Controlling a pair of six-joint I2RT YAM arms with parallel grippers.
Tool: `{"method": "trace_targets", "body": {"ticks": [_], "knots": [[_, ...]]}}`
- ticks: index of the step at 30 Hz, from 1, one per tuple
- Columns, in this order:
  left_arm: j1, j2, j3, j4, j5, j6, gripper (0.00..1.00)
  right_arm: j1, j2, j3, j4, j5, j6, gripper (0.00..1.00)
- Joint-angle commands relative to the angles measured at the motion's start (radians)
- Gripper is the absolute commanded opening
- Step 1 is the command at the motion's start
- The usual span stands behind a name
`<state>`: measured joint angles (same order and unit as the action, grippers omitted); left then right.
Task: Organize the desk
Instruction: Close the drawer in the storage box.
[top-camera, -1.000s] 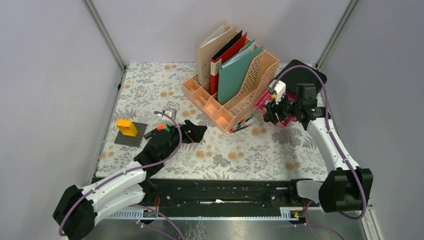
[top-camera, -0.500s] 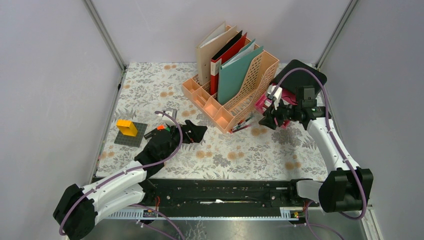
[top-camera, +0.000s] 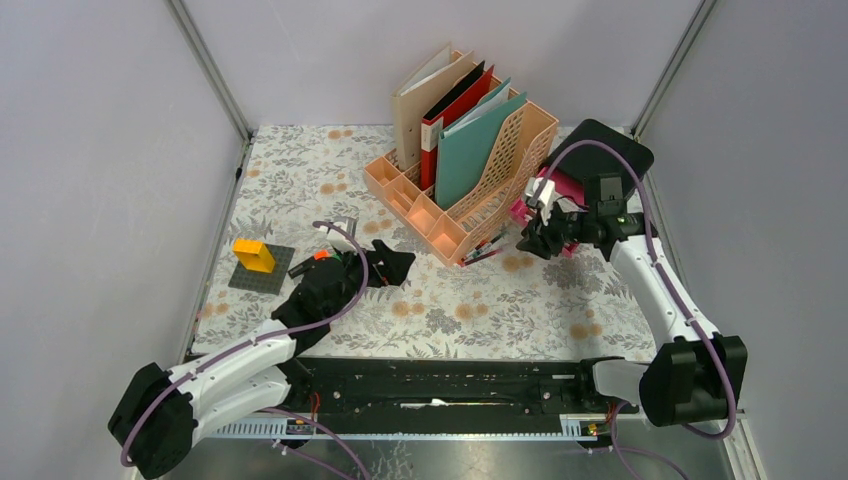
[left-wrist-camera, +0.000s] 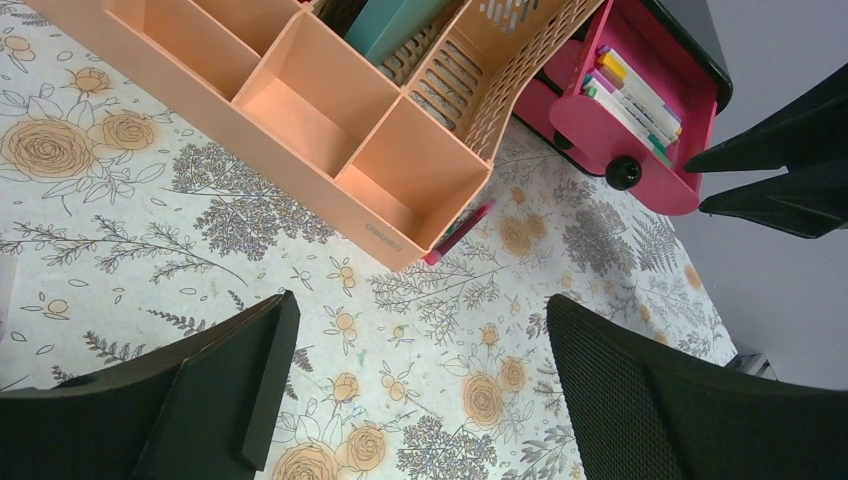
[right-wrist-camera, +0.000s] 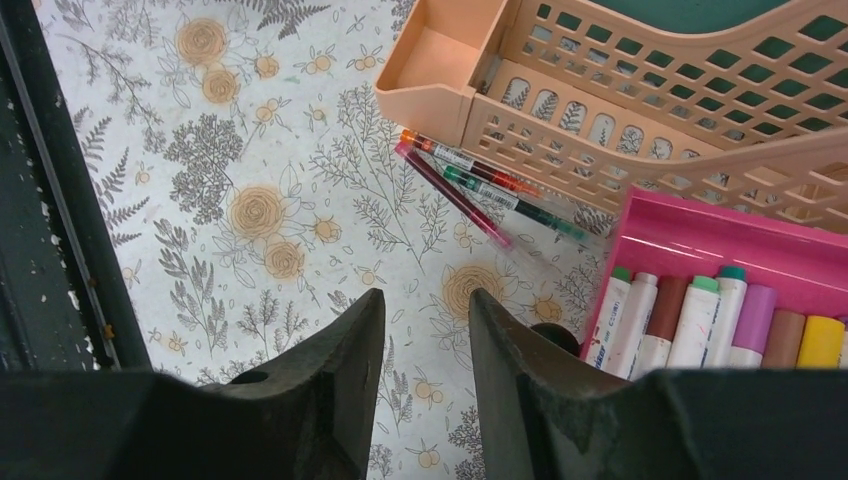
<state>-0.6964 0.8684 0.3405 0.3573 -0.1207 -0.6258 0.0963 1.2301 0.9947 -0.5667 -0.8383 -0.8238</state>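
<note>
The desk (top-camera: 330, 170) is covered by a floral cloth. My left gripper (top-camera: 395, 265) is open and empty, well above the cloth (left-wrist-camera: 420, 310) in front of the peach file rack (top-camera: 450, 200). My right gripper (top-camera: 530, 240) is narrowly open and empty (right-wrist-camera: 425, 300), well above the cloth beside a pink box of markers (right-wrist-camera: 700, 240). Three loose pens (right-wrist-camera: 480, 185) lie on the cloth against the rack's front corner, just ahead of the right fingers. The pens also show in the top view (top-camera: 485, 247), and one pink pen shows in the left wrist view (left-wrist-camera: 460, 230).
The rack holds upright folders (top-camera: 450, 110) and has small front compartments (left-wrist-camera: 300, 110). A black flat object (top-camera: 610, 150) lies at the back right behind the pink box (top-camera: 565, 188). An orange block (top-camera: 253, 255) stands on a grey baseplate (top-camera: 275, 275) at the left.
My right gripper has moved slightly left, still well above the cloth by the pink box. The left arm has barely moved.
</note>
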Motion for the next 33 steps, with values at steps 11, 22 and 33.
{"method": "trace_targets", "body": {"ticks": [11, 22, 33], "knots": [[0.006, 0.030, 0.025, 0.067, 0.001, -0.003, 0.99, 0.239, 0.048, -0.031, 0.021, 0.343, -0.099, 0.42], [0.008, 0.031, 0.020, 0.062, 0.000, -0.005, 0.99, 0.366, 0.173, -0.034, 0.046, 0.701, -0.124, 0.47], [0.011, 0.027, 0.019, 0.059, 0.000, -0.008, 0.99, 0.391, 0.273, -0.004, 0.090, 1.083, -0.094, 0.89]]}}
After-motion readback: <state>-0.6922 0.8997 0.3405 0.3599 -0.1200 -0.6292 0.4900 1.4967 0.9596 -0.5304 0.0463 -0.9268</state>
